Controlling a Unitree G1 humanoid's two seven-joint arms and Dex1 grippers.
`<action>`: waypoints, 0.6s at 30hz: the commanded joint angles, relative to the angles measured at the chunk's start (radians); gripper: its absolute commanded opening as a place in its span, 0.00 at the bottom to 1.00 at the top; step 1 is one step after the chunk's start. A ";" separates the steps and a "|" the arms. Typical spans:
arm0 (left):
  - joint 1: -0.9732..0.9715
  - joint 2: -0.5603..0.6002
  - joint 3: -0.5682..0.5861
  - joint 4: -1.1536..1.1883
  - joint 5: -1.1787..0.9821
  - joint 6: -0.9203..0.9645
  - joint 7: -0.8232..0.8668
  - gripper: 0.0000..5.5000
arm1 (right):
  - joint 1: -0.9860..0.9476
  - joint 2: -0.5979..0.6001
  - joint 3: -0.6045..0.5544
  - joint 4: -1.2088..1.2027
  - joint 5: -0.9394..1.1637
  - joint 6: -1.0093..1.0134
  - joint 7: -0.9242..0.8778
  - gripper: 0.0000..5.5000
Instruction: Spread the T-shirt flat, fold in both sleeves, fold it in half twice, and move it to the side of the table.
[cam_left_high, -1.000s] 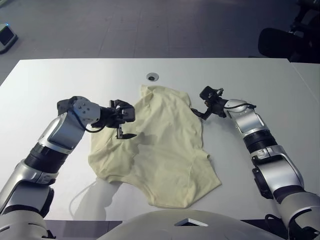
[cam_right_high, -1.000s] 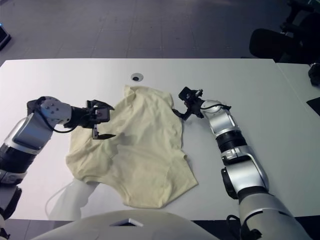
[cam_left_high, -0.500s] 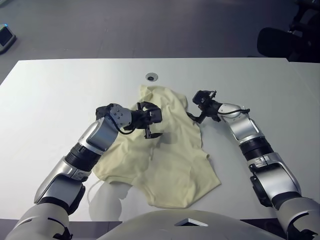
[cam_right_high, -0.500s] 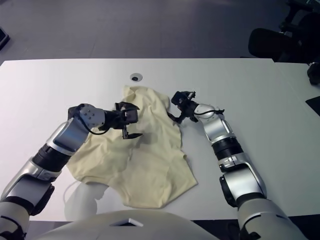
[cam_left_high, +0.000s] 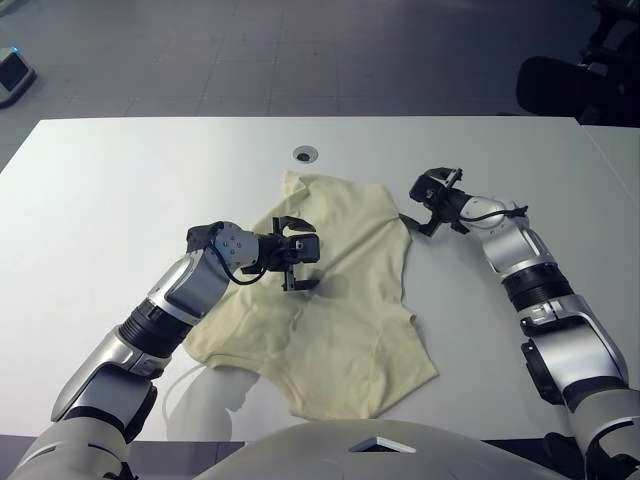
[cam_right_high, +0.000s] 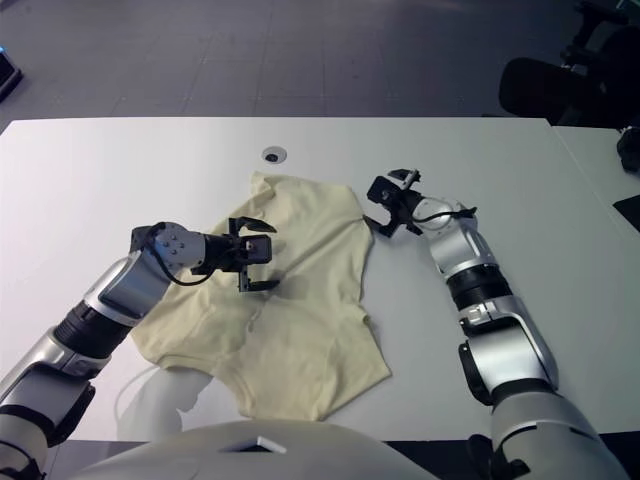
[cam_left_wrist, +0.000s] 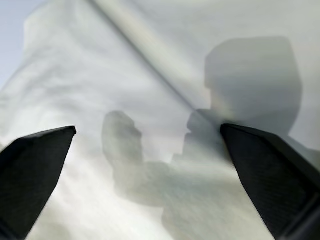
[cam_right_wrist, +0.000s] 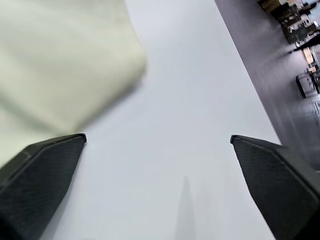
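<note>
A pale yellow T-shirt (cam_left_high: 340, 300) lies rumpled on the white table (cam_left_high: 120, 180), its neckline toward me. My left gripper (cam_left_high: 300, 254) hovers open just over the shirt's left-middle part. In the left wrist view its dark fingertips (cam_left_wrist: 35, 165) stand wide apart with cloth (cam_left_wrist: 150, 75) and their shadow below. My right gripper (cam_left_high: 416, 208) is open at the shirt's far right corner, over bare table. In the right wrist view the shirt's edge (cam_right_wrist: 60, 60) lies beside the gripper's spread fingers (cam_right_wrist: 270, 175).
A round cable hole (cam_left_high: 304, 153) sits in the table just beyond the shirt. Wide bare table lies to the left and to the right (cam_left_high: 560, 170). A dark chair (cam_left_high: 570, 85) stands past the far right corner.
My left gripper has moved from the shirt's left edge to over its middle. My right gripper swung in toward the shirt, then back out right; the shirt's far right corner now lies further right.
</note>
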 joint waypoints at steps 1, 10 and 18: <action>0.061 0.004 -0.041 0.036 0.036 0.042 -0.002 0.98 | 0.139 -0.129 -0.076 -0.189 0.027 0.038 0.069 0.98; 0.073 0.011 -0.024 0.019 0.030 0.059 0.009 0.98 | 0.433 -0.209 -0.097 -0.574 0.077 0.159 0.186 0.98; 0.049 0.009 -0.030 0.045 0.032 0.041 0.001 0.98 | 0.320 -0.038 -0.019 -0.334 0.030 0.112 0.041 0.98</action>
